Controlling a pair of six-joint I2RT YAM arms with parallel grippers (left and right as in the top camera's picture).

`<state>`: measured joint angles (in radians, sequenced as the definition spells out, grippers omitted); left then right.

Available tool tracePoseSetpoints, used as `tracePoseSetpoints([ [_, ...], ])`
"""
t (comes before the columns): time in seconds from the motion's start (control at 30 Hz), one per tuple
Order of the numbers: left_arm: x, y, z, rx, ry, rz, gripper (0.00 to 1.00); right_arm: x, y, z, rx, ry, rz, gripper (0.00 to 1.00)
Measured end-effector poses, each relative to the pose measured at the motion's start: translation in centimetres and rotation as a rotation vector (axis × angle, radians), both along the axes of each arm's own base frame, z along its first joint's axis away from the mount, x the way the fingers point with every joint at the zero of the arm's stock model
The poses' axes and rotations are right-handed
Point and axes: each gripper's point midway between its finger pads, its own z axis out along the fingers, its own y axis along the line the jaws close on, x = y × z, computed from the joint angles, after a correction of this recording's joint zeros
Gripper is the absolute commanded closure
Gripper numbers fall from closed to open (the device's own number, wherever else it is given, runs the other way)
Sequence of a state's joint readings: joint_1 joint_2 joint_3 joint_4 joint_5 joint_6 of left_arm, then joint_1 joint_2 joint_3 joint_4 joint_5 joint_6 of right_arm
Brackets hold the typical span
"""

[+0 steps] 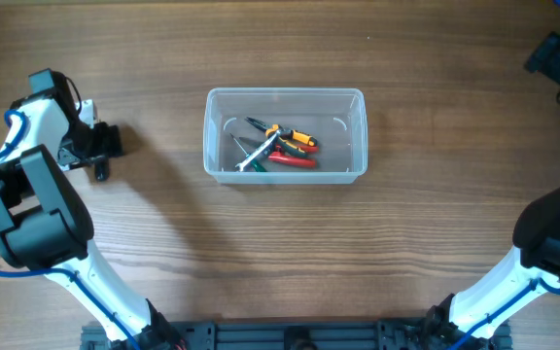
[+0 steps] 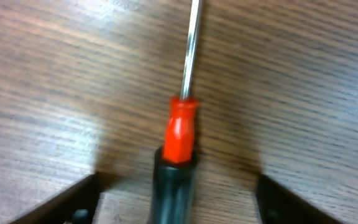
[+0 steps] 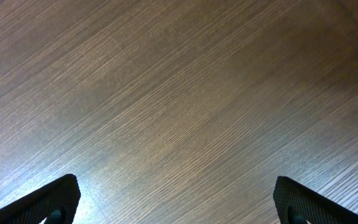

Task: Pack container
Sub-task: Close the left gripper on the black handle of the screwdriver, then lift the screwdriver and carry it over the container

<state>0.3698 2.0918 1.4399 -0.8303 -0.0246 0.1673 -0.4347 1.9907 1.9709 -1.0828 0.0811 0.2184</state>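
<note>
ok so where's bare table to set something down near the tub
Free: the wood between the container and the right gripper, and the strip between it and the near edge. Crowded: inside it, where tools pile up, and at the left gripper, open around a screwdriver.

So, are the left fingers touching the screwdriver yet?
Apart. In the left wrist view the screwdriver handle sits midway between the open left fingers, with bare table showing on both sides of it.

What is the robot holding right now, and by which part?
Nothing. The left gripper is open astride the screwdriver handle, not touching it; the right gripper is open above the table.
</note>
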Motion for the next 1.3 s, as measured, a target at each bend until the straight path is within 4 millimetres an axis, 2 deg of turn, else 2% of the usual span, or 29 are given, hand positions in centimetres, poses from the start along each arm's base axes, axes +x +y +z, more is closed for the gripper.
tracePoseSetpoints([
  [0.1, 0.12, -0.23, -0.03, 0.000, -0.001, -0.010, 0.41, 0.00, 0.00, 0.00, 0.000, 0.000, 0.000, 0.00],
  [0.23, 0.18, -0.37, -0.03, -0.001, -0.001, -0.015, 0.59, 0.00, 0.00, 0.00, 0.000, 0.000, 0.000, 0.00],
  [0.47, 0.19, -0.36, -0.04, 0.000, -0.001, -0.015, 0.66, 0.00, 0.00, 0.00, 0.000, 0.000, 0.000, 0.00],
  [0.67, 0.27, -0.33, -0.03, 0.002, -0.004, -0.014, 0.84, 0.00, 0.00, 0.00, 0.000, 0.000, 0.000, 0.00],
  [0.87, 0.29, -0.25, -0.02, 0.006, -0.005, -0.015, 0.96, 0.00, 0.00, 0.00, 0.000, 0.000, 0.000, 0.00],
  [1.17, 0.24, -0.24, 0.06, 0.006, -0.002, -0.013, 0.96, 0.00, 0.00, 0.00, 0.000, 0.000, 0.000, 0.00],
  [1.3, -0.62, -0.51, 0.57, -0.008, 0.042, -0.013, 0.96, 0.00, 0.00, 0.00, 0.000, 0.000, 0.000, 0.00],
])
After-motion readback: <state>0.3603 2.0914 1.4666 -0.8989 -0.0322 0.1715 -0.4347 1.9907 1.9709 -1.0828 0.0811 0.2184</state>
